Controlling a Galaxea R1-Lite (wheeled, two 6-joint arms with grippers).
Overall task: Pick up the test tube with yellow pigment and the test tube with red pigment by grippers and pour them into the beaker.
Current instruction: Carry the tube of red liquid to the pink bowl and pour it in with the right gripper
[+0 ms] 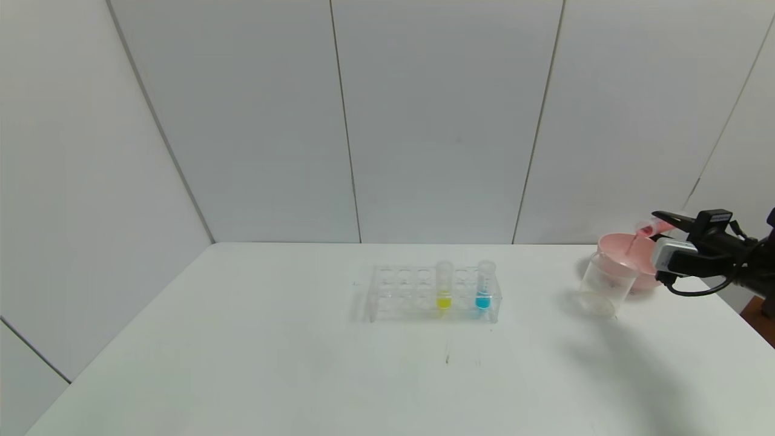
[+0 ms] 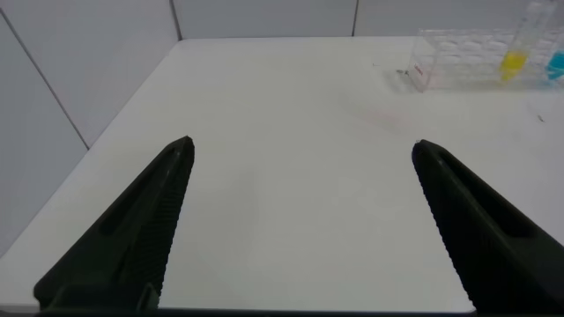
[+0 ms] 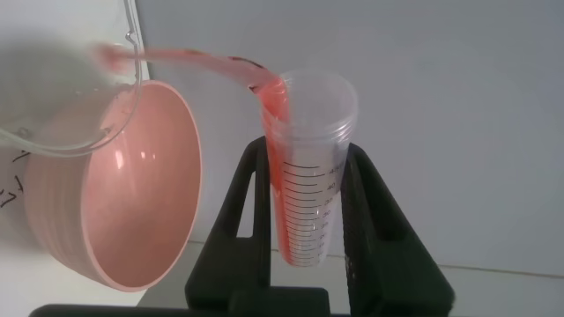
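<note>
White walls stood behind the white worktop [image 1: 242, 363]. Beside the rack [image 1: 433, 295], far to its right, the right end effector [image 3: 304, 189] squeezed the test tube with red pigment [image 3: 307, 167] and tipped it so red ran into the beaker [image 1: 605, 284]. A pink bowl [image 1: 626, 257] sat just behind the beaker. The test tube with yellow pigment [image 1: 444, 284] waited upright in the rack. The left end effector [image 2: 300, 220] hung wide open, holding nothing.

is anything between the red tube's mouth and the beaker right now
Nothing visible. The right gripper holds the test tube with red pigment tipped, and the red stream runs straight from its mouth over the rim of the beaker. The pink bowl sits just behind the beaker, not in the stream's path.
</note>
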